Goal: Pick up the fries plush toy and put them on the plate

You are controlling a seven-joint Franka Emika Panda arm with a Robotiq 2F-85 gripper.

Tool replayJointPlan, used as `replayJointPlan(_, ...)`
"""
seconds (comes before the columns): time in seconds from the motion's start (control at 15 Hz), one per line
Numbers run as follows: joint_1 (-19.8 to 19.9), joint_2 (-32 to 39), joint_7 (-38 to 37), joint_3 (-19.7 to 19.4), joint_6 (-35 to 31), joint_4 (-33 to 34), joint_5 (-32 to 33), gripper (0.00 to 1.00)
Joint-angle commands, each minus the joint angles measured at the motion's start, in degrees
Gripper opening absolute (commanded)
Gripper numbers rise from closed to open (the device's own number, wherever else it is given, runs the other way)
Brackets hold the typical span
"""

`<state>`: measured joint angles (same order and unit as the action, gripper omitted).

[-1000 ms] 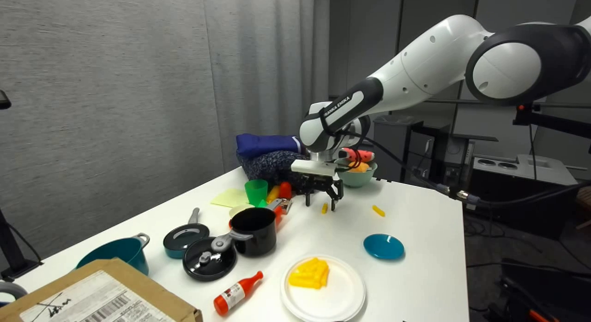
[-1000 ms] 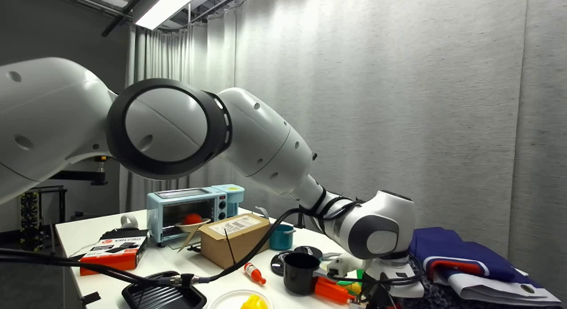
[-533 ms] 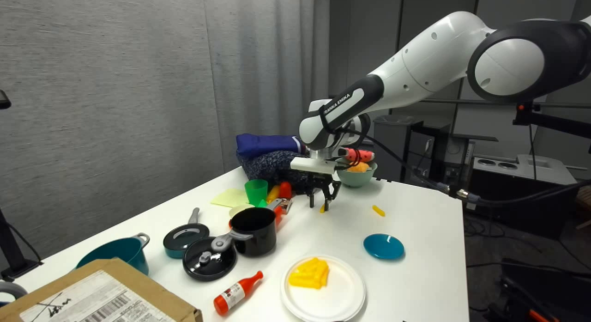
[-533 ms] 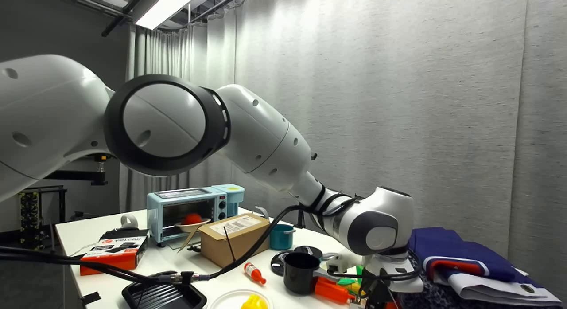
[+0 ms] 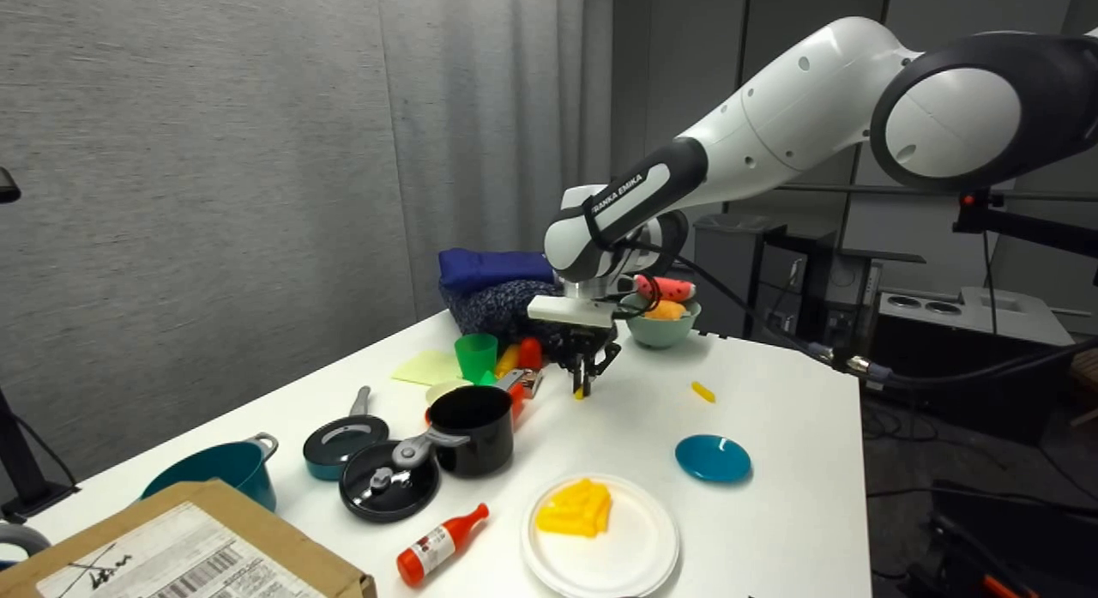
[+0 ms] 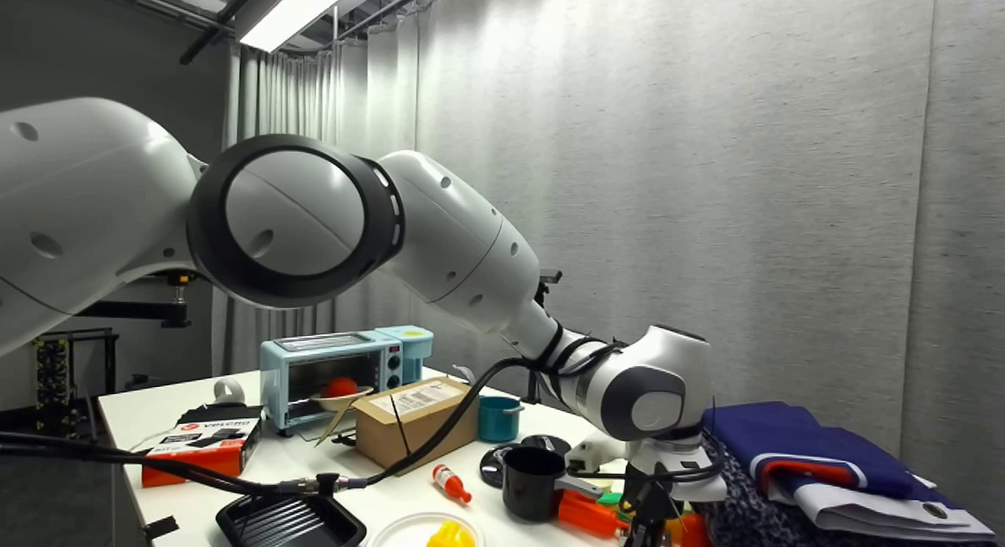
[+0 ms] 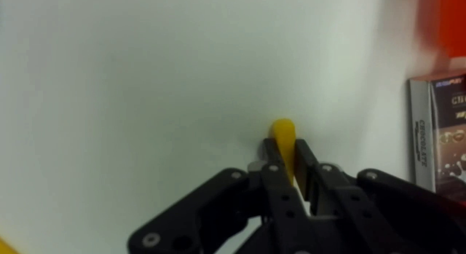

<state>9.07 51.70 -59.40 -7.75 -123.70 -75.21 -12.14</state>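
In the wrist view my gripper (image 7: 285, 142) is shut on one yellow piece of the fries plush toy (image 7: 284, 128), whose rounded end pokes out past the fingertips. An exterior view has the gripper (image 5: 582, 387) low over the white table's far part, a bit of yellow showing beneath it. Whether the piece touches the table I cannot tell. Several yellow fries (image 5: 576, 510) lie heaped on the round white plate (image 5: 649, 538) at the near side. Another loose fry (image 5: 703, 392) rests on the table to the right. In an exterior view the plate (image 6: 386, 536) is partly cut off.
A chocolate box (image 7: 447, 137) and an orange-red item (image 7: 453, 24) stand close by in the wrist view. Between gripper and plate, off to the left, are a black pot (image 5: 480, 435) and a red bottle (image 5: 442, 545). A teal dish (image 5: 714, 459) sits right of that path.
The gripper has gone from wide apart to closed around the yellow piece. Gripper and piece have shifted a little left in an exterior view. The fries on the plate have not moved.
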Motion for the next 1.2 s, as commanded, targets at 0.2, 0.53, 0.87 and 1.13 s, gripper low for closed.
replayJointPlan(0.2,-5.0,-0.2,2.4,1.4,2.4,1.0,2.0,0.04)
replayJointPlan(0.53,-10.5,-1.7,-7.5,-2.1,0.1,-1.0,5.1,0.04)
replayJointPlan(0.87,-11.4,-5.8,-15.2,-4.8,-0.1,-5.5,8.4,0.04)
replayJointPlan(1.13,-10.5,-7.0,-23.5,-7.9,2.8,-7.2,10.0,0.04)
